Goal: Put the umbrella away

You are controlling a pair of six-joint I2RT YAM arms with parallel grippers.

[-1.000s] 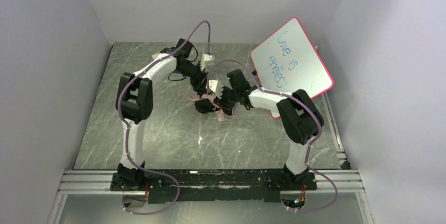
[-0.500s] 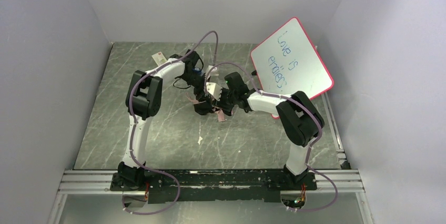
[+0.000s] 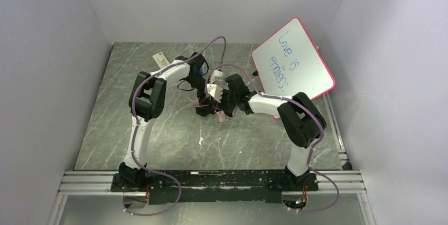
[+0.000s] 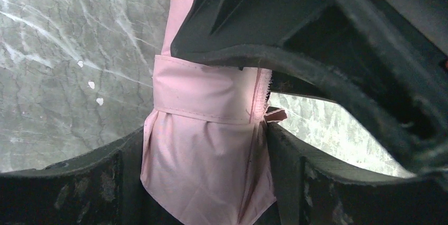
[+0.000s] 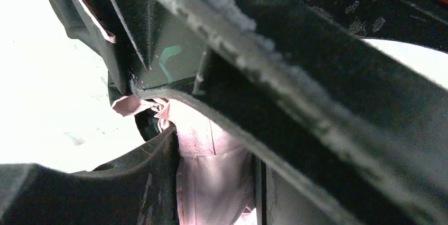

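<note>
Handwriting on the pink-framed whiteboard (image 3: 293, 58) was read as "Love is endless". The compact pink-and-black folding umbrella (image 4: 206, 156) was noted mid-worktop (image 3: 158, 130), clamped by the right jaws. The left jaws were seen spread wide astride its strapped fabric, in the wrist view only.

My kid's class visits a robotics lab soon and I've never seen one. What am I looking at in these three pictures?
A robot's left arm and right arm are bolted to a marbled table. The wide picture looks down from above; the two close-ups come from cameras on the wrists. Between the arms is a folded pink umbrella. The right end effector grips its fabric; the left end effector has fingers either side, grip unclear. A whiteboard leans at the right.
</note>
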